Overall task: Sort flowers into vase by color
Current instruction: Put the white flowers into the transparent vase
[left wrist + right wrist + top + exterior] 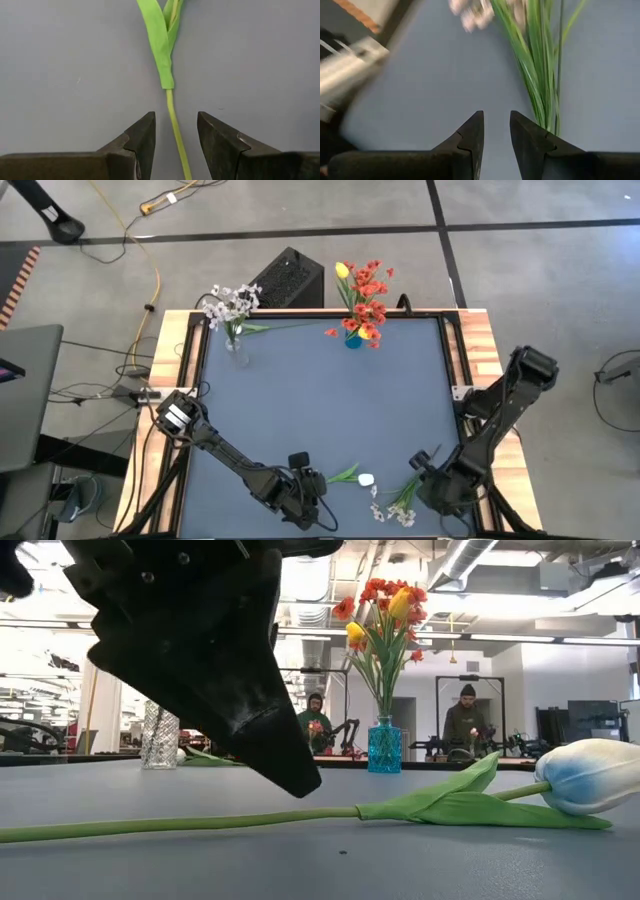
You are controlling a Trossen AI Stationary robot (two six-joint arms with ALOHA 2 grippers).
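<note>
A white-budded flower lies flat near the table's near edge, its bud toward the right and its green stem running left. My left gripper is open, low over that stem, with one finger on either side and clear of it. A sprig of tiny whitish blossoms lies to the right on the table. My right gripper is open beside its green stems. A blue vase holds red and yellow flowers. A clear glass vase holds whitish sprigs. My right gripper has one finger close against the sprig's green stems, which pass along its outer side. Nothing lies between the two fingers. Whether the finger touches the stems, I cannot tell.
Both vases stand at the table's far edge, the clear one far left and the blue one far middle. A black box sits just beyond that edge. Raised black rails border the blue mat. People sit in the room beyond.
</note>
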